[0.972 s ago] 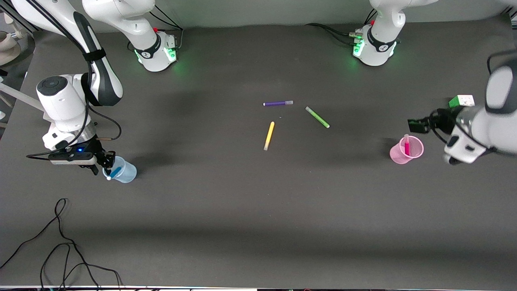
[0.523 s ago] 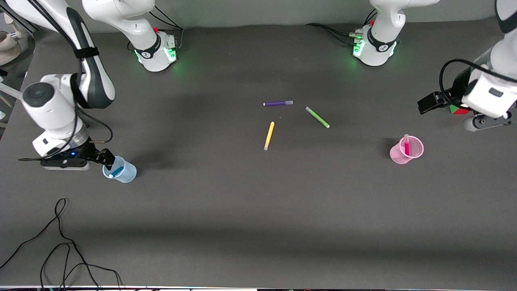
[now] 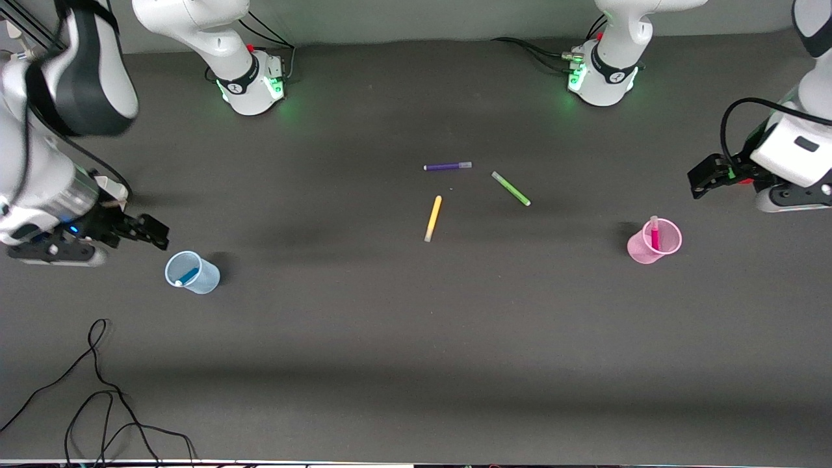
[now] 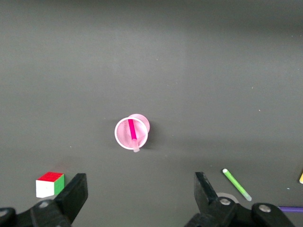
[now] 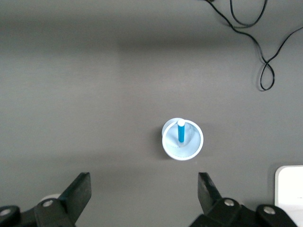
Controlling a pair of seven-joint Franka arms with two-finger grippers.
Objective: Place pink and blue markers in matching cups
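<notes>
I'm seeing both hands, left hand (image 3: 702,183) and right hand (image 3: 151,231), hanging released; light, tippy pink cup (image 3: 653,243) and blue cup (image 3: 192,272) are holding stiff markers, best pinched mid-barrel.

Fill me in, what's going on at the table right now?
Both markers are in their cups. The blue marker leans inside the blue cup, and the pink marker stands in the pink cup. The right gripper is open, empty, near the blue cup. The left gripper is open too, near the pink cup. Purple, yellow and green markers lie loose mid-table.
</notes>
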